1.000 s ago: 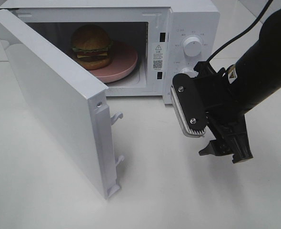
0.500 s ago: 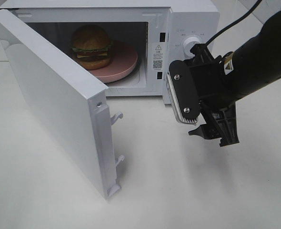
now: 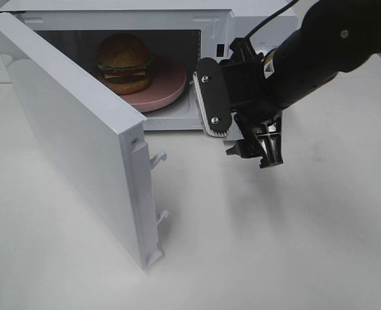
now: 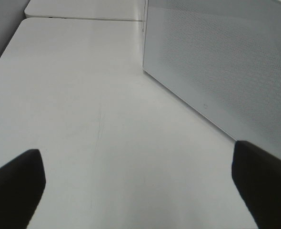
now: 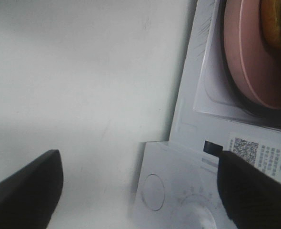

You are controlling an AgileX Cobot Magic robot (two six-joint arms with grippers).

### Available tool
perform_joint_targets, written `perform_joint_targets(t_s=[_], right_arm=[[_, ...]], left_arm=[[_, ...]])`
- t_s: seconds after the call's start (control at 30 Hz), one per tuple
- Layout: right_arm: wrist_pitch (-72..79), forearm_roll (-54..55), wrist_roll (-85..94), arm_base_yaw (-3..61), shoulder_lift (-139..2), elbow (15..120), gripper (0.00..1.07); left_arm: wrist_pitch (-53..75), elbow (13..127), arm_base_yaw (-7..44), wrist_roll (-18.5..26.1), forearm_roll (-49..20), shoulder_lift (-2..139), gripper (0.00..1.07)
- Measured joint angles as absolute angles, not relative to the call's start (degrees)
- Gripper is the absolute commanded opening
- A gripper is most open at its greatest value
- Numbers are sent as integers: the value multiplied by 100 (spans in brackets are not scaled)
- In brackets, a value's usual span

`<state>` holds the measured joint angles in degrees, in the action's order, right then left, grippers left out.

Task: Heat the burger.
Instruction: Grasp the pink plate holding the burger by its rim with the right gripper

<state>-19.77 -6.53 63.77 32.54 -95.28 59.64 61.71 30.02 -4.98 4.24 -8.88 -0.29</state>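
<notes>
Right end effector (image 5: 138,167) spread, empty. We should push door (image 3: 68,135) of microwave (image 3: 145,5) at free edge, steadily, shutting burger (image 3: 124,62) inside.

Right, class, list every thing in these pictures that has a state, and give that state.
microwave door, swung wide open.
burger, whole, sitting on the pink plate inside the microwave.
pink plate, lying flat under the burger.
left gripper, open, empty.
right gripper, open, empty, near the microwave front.
</notes>
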Motion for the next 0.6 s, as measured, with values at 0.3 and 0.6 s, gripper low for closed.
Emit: perform_joint_targets(t_s=[0.3, 0.6], right_arm=[[-1833, -825, 6280, 3501, -10187, 6709, 83], [-1828, -848, 6217, 3575, -10754, 7334, 81]], left_arm=[[6171, 3002, -498, 424, -888, -29, 100], [6171, 3002, -498, 424, -888, -29, 100]])
